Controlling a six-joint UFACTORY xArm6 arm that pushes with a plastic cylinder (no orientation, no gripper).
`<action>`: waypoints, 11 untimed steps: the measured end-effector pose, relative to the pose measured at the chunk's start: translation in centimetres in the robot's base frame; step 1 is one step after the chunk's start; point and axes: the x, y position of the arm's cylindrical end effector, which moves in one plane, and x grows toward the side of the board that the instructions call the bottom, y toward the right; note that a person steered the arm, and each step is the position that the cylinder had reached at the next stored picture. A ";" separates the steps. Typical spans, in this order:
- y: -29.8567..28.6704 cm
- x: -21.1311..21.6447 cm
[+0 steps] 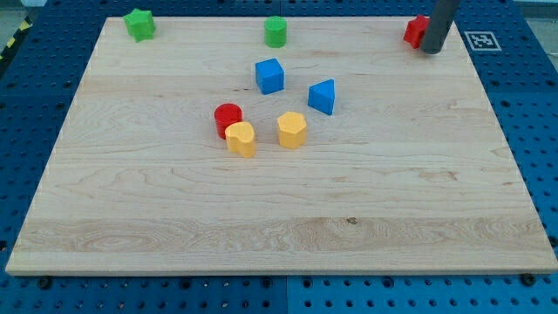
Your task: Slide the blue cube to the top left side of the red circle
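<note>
Blue cube (270,76) — well left of my tip (431,51) | tip beside red block (416,30) — holds nothing

Straight dk grey rod, my tip (432,51) plain.

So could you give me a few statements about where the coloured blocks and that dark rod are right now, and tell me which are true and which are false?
1. The blue cube lies toward the view's top right of the red circle. True.
2. My tip is touching the blue cube. False: it is at the view's top right corner, beside another red block, far from the cube.
3. A yellow block sits right against the red circle. True.
4. There are three green blocks on the board. False: there are two, a green block at the view's top left and a second green block at top centre.
5. A blue wedge-like block lies to the view's right of the blue cube. True.
</note>
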 end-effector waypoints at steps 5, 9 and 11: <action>-20.9 5.2; -29.1 9.7; -29.1 10.6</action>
